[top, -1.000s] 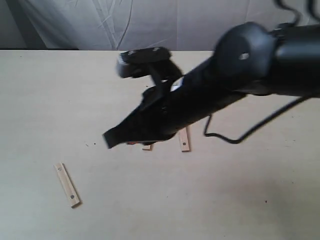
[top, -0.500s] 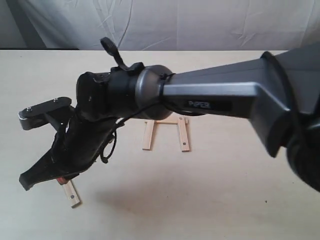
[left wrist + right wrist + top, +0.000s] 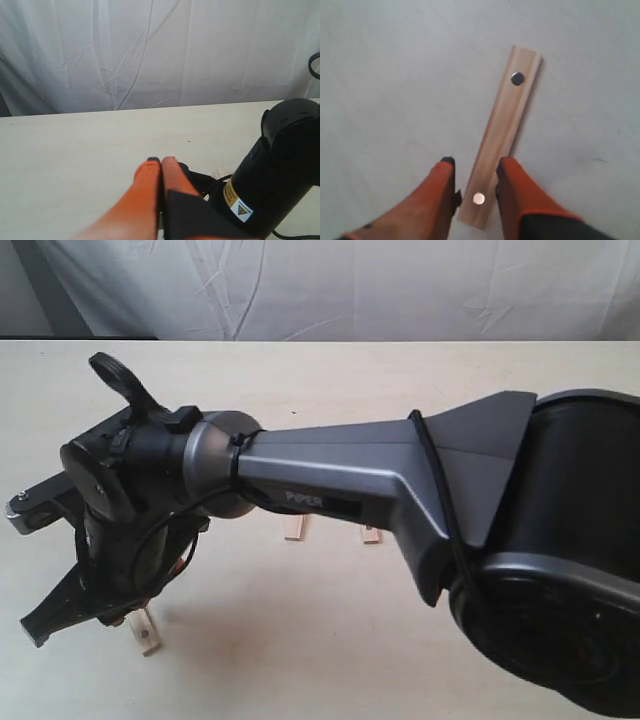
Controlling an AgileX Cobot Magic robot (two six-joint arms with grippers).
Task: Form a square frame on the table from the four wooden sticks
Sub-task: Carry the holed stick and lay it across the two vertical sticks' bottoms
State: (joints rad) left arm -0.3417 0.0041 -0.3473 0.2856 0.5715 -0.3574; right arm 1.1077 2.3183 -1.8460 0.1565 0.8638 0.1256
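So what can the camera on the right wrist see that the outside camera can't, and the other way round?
Only the right wrist view shows the right gripper open, its orange fingers on either side of one end of a wooden stick, plus a dark dot and a shiny dot near the stick's ends. Only the exterior view shows the long right arm reaching across, the ends of two more sticks beneath it, and the white curtain behind. Both show that stick and the pale table.
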